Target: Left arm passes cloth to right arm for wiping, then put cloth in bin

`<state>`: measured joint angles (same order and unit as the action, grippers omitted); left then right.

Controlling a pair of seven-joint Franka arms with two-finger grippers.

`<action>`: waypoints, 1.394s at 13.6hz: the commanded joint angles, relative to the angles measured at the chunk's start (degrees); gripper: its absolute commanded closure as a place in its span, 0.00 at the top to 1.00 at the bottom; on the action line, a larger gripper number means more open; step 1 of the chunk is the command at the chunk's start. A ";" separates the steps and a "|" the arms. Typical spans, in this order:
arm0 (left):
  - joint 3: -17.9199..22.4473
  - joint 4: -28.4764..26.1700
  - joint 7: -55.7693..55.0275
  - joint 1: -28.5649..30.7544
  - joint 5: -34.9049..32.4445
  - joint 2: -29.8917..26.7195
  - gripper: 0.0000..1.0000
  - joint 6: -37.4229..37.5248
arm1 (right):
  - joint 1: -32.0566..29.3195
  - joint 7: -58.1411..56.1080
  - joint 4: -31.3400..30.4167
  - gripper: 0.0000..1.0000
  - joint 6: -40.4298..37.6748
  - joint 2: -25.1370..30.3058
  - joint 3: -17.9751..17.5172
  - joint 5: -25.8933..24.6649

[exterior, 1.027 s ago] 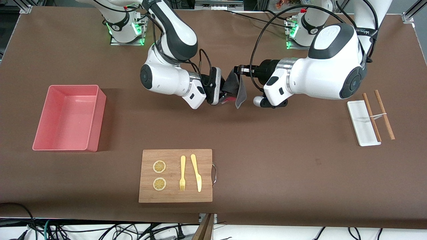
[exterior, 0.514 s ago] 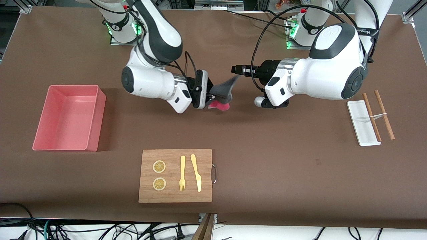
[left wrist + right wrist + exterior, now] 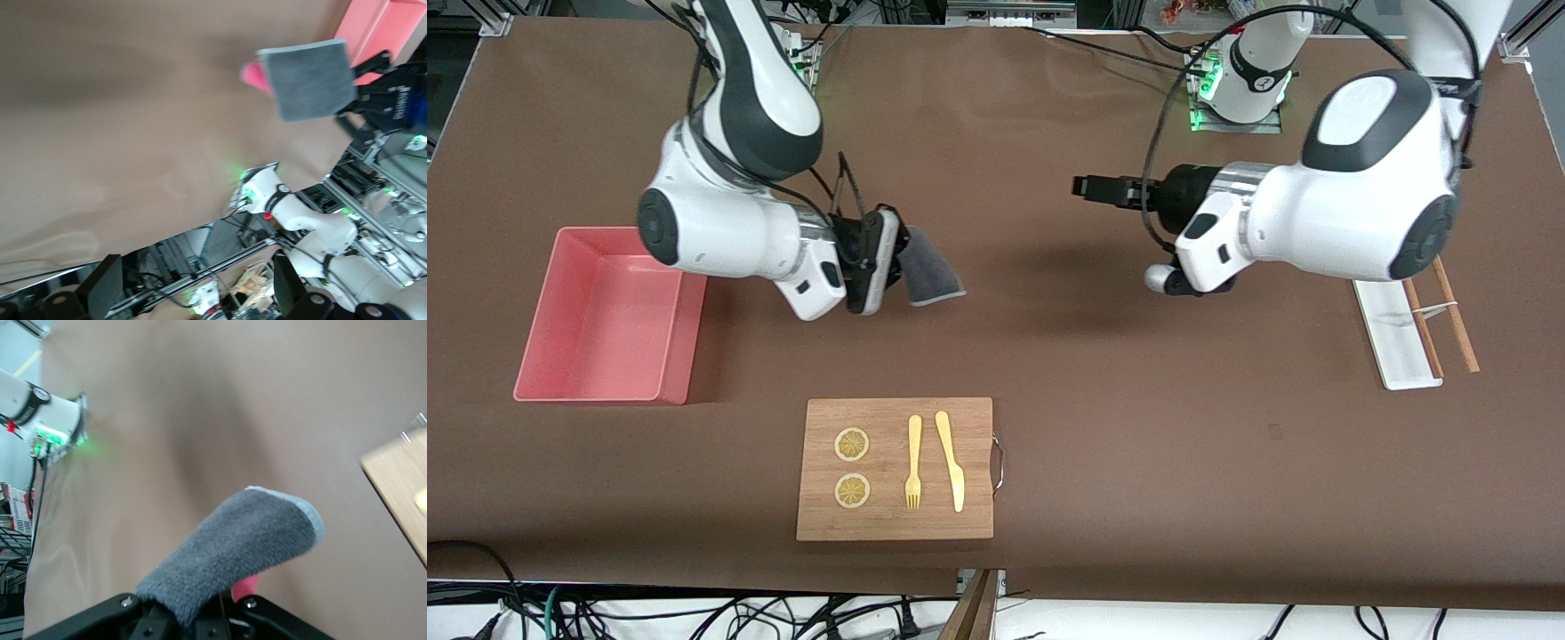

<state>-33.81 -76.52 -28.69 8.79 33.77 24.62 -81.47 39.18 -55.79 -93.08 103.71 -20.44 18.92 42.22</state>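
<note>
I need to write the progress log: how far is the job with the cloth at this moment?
Done: the handover. The right gripper holds the cloth above bare table, beside the bin; the left gripper is open, with nothing in it, over the table's middle. In hand: carrying the cloth; no wiping contact is visible. Left: wiping, if not done, then dropping the cloth in the bin, which holds nothing.

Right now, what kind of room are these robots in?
Probably a robot lab, set up like a kitchen table. Two Franka arms stand bolted to a brown-covered table, loose cables trail below its edge, and a wooden board holds a toy fork and knife.
</note>
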 commanded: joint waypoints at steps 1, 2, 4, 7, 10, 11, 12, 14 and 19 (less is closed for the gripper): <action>-0.11 5.14 4.85 0.79 -9.91 -0.36 1.00 7.88 | -2.00 9.69 -5.43 0.00 -1.05 6.80 -0.20 -8.96; -0.11 5.50 7.39 1.66 -13.35 -0.97 1.00 10.17 | -3.22 12.43 -6.22 0.00 -2.19 8.12 -0.29 -12.56; -0.11 5.33 14.59 5.34 -18.72 -2.03 1.00 12.38 | -5.68 18.75 -6.23 0.00 -5.35 9.18 -0.29 -19.42; -0.03 5.33 26.80 10.09 -27.68 -2.56 1.00 12.48 | -10.07 24.49 -6.41 0.00 -7.47 9.71 -0.55 -27.35; 0.15 4.72 36.40 12.30 -33.57 -3.17 1.00 11.08 | -17.53 30.27 -8.69 0.00 -6.77 11.38 -4.66 -33.41; 0.76 2.98 37.29 11.69 -34.38 -5.79 1.00 8.90 | -20.26 33.87 -9.22 0.00 -6.68 12.34 -7.47 -35.78; 5.12 -0.78 37.91 7.95 -34.39 -9.47 1.00 6.44 | -21.85 37.38 -10.09 0.00 -5.90 13.22 -8.89 -37.54; 17.24 -7.56 37.92 -1.64 -33.69 -15.63 1.00 0.90 | -24.93 42.32 -14.12 0.00 -1.96 14.63 -11.35 -38.79; 29.33 -20.15 37.04 -10.20 -33.42 -23.56 1.00 -14.93 | -28.98 60.32 -25.30 0.00 13.52 15.35 -16.10 -42.29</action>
<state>-6.95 -89.69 7.29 0.16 1.04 5.81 -91.00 12.41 -2.51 -114.01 113.57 -7.22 5.88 2.61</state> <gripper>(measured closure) 0.000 0.978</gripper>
